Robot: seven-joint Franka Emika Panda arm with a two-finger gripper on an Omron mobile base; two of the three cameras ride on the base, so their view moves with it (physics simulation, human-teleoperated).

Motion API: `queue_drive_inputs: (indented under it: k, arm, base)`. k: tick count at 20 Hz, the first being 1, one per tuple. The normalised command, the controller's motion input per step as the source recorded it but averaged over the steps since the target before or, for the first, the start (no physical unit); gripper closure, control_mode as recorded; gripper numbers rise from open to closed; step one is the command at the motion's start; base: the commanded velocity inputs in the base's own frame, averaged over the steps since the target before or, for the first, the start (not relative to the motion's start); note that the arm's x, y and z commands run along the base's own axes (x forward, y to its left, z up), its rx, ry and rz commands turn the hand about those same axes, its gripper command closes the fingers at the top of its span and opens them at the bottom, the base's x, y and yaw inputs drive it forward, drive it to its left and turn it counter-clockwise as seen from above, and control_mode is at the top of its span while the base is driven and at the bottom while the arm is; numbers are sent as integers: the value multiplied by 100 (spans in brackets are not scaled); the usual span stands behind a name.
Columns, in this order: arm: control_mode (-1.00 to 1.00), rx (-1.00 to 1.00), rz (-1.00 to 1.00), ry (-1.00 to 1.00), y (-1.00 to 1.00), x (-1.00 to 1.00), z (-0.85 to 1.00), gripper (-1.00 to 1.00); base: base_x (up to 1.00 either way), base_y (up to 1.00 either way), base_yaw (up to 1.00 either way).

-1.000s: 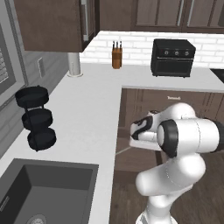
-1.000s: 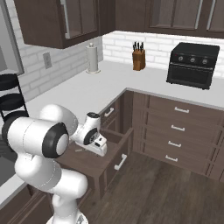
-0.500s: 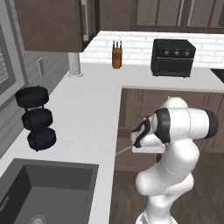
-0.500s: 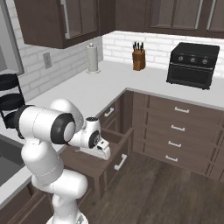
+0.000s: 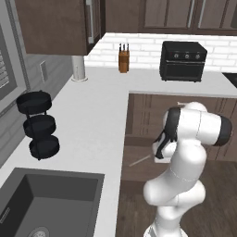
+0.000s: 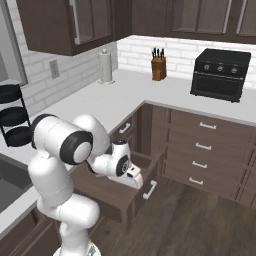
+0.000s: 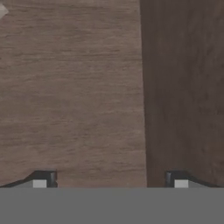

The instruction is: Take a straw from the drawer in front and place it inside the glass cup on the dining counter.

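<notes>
Gripper [image 7: 107, 181]: fingers spread wide, nothing between them | Drawer [image 6: 122, 192]: pulled open, gripper inside it | Straw [image 5: 139, 160]: apparently lying just left of the gripper, apart.

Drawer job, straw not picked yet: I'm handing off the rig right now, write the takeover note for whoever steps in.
Gripper: open, nothing between the fingers, low inside the open drawer and looking at its wooden bottom.
Straw: lies flat on the drawer bottom in the left base view, beside the hand, not gripped.
Glass cup and dining counter: not in these views.
Done: drawer pulled out, hand brought down into it.
Left: line up over the straw, close on it, lift, drive to the counter, drop it into the cup.
</notes>
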Motion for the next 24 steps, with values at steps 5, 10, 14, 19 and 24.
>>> queue_drive_inputs:
  k: [5,10,14,19,24]
  arm:
    - [-100,-4,0,0,-100,-26,-3,-100]
    - [-100,0,0,-2,-20,-28,39,-100]
    - [-100,1,-2,0,85,-6,92,-100]
    - [-100,1,-7,1,91,13,49,-100]
    - [-100,7,-12,9,32,35,2,-100]
  base:
    - [0,0,0]
    - [0,0,0]
    - [0,0,0]
    - [0,0,0]
    - [0,0,0]
